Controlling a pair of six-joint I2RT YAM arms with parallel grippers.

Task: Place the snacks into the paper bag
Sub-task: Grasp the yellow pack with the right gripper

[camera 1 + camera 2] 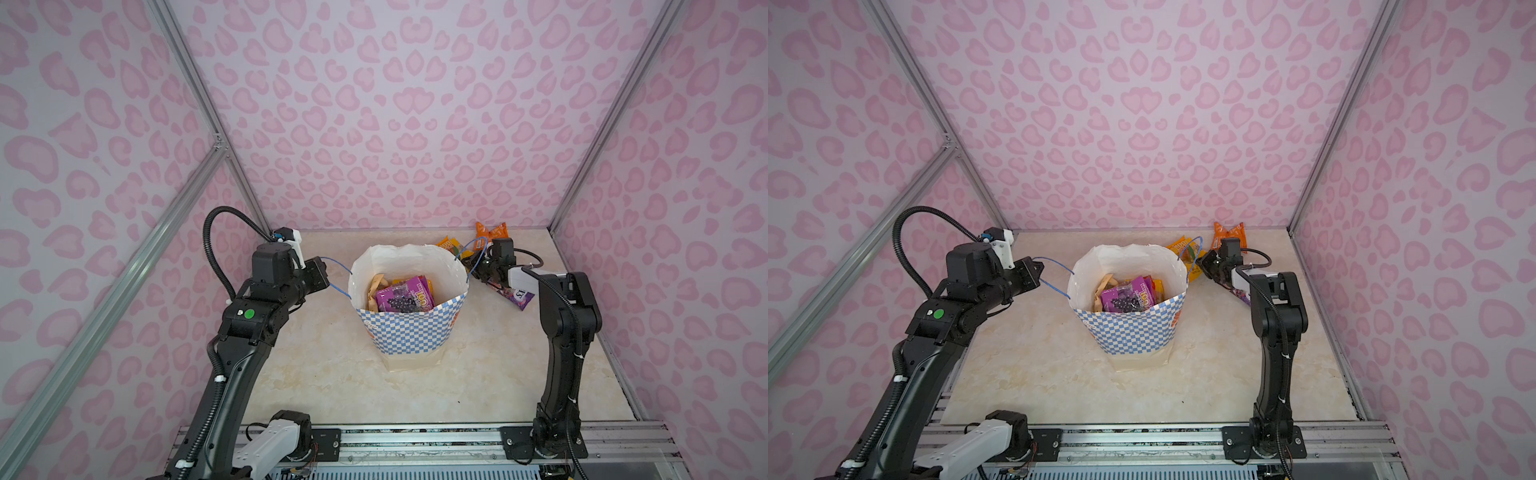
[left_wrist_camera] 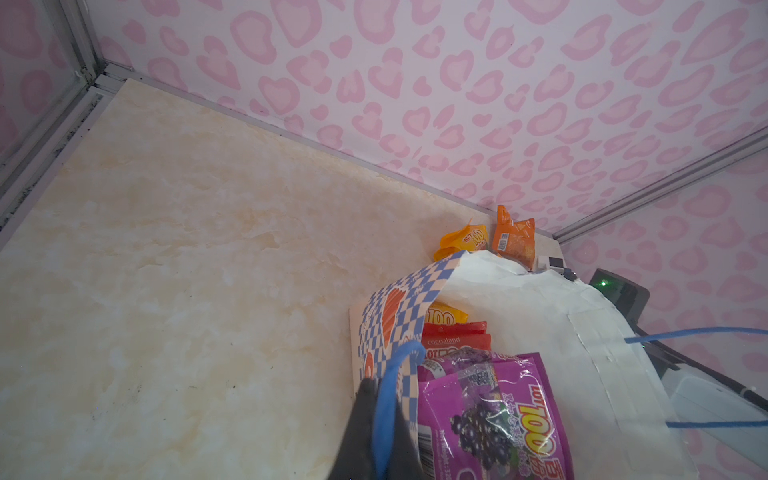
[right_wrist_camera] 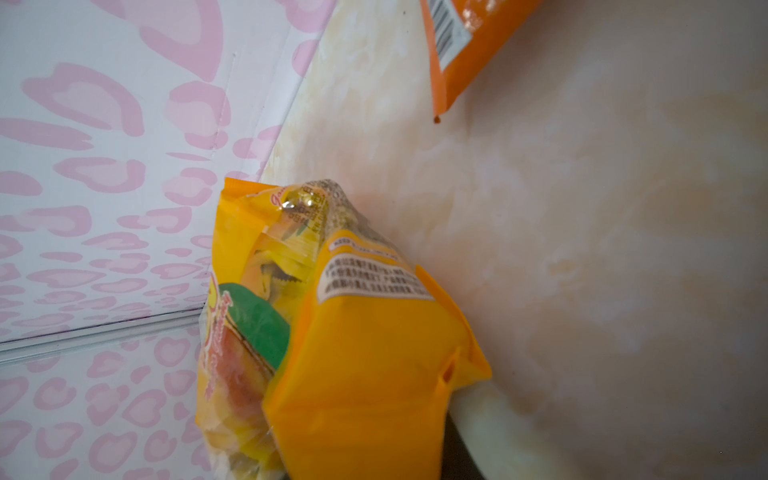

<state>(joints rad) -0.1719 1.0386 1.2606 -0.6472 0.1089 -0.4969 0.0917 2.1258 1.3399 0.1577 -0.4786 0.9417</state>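
The paper bag (image 1: 409, 332) (image 1: 1129, 332) stands upright mid-table, and its mouth is wide. Inside lie a purple snack (image 1: 405, 297) (image 2: 490, 415), a red one (image 2: 455, 336) and yellow ones. My left gripper (image 1: 322, 272) (image 1: 1038, 270) is shut on the bag's blue cord handle (image 2: 388, 399) and holds it out to the left. My right gripper (image 1: 478, 270) (image 1: 1206, 264) is behind the bag's right side, shut on a yellow snack (image 1: 451, 244) (image 3: 353, 353). That snack covers most of the jaws in the right wrist view.
A small orange packet (image 1: 492, 230) (image 3: 461, 37) lies by the back wall. A purple packet (image 1: 517, 297) lies on the table under the right arm. The bag's other blue handle (image 1: 473, 253) loops up next to the right gripper. Walls close in on three sides.
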